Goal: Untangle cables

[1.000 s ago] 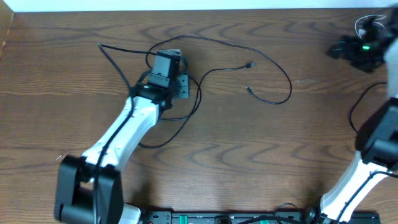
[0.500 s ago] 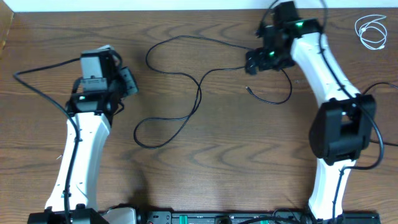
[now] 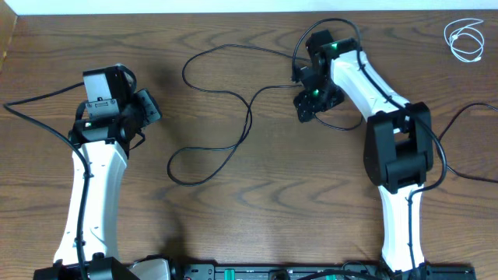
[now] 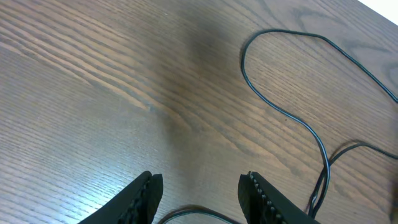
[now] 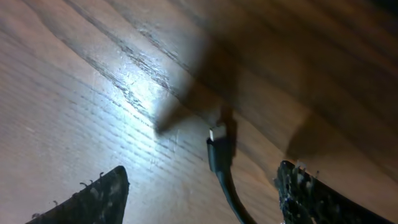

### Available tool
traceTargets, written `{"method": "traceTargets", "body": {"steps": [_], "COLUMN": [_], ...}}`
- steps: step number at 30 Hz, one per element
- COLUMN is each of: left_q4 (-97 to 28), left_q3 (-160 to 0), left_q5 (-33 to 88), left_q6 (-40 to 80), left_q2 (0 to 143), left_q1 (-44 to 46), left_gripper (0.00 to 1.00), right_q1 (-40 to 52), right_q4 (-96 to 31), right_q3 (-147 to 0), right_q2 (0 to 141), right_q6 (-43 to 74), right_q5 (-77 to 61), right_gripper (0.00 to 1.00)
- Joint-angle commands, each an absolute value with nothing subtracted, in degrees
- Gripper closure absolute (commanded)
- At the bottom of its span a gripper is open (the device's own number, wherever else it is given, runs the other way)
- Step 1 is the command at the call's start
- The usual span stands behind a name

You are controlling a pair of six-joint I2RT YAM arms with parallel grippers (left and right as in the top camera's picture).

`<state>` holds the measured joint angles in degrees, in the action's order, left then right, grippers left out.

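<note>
both claws spread, nothing pinched
right claw (image 5: pixel 199 186) hangs over the black cable (image 5: pixel 219 158), its plug end between the jaws, untouched; left claw (image 4: pixel 200 186) hovers above the surface (image 3: pixel 311 202) near its loop; white cable (image 3: pixel 465 39) coiled far right.

No text, label or number is showing legibly; the black equipment strip (image 3: pixel 257 273) is perhaps carrying marks too small to read.

Plug of black cable (image 3: pixel 249 117) beneath right pincer (image 3: pixel 305 111)
</note>
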<state>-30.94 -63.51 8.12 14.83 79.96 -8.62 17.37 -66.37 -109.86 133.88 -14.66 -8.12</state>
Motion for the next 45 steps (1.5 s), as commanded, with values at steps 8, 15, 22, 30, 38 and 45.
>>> {"method": "traceTargets", "body": {"steps": [8, 15, 22, 30, 38, 45], "left_q4": [-31.07, -31.03, -30.83, -28.05, -27.86, -28.64], "left_q3": [-64.73, -64.73, -64.73, -64.75, -64.73, -64.73], "left_q5": [8.54, 8.36, 8.34, 7.90, 7.92, 7.94], "left_q6": [15.09, 15.09, 15.09, 15.09, 15.09, 15.11], "left_q2": [79.85, 79.85, 79.85, 79.85, 80.42, 80.60], "left_q1": [-8.95, -8.95, -8.95, -10.70, -16.01, -17.72], "left_gripper": [0.53, 0.53, 0.53, 0.53, 0.53, 0.53], "right_q1": [18.85, 18.85, 18.85, 21.10, 29.98, 36.23], "right_q4": [-66.00, -64.07, -64.07, -66.96, -65.98, -48.71], "right_q3": [-108.47, -105.03, -103.72, -110.85, -124.55, -123.52], "right_q2": [136.00, 136.00, 136.00, 135.96, 135.96, 137.38], "right_q6": [-16.36, -16.29, -13.96, -3.66, -0.84, 14.90], "right_q5": [-5.89, -5.91, -4.93, -13.34, -26.17, -25.63], "right_gripper": [0.35, 0.48, 0.77, 0.99, 0.99, 0.99]}}
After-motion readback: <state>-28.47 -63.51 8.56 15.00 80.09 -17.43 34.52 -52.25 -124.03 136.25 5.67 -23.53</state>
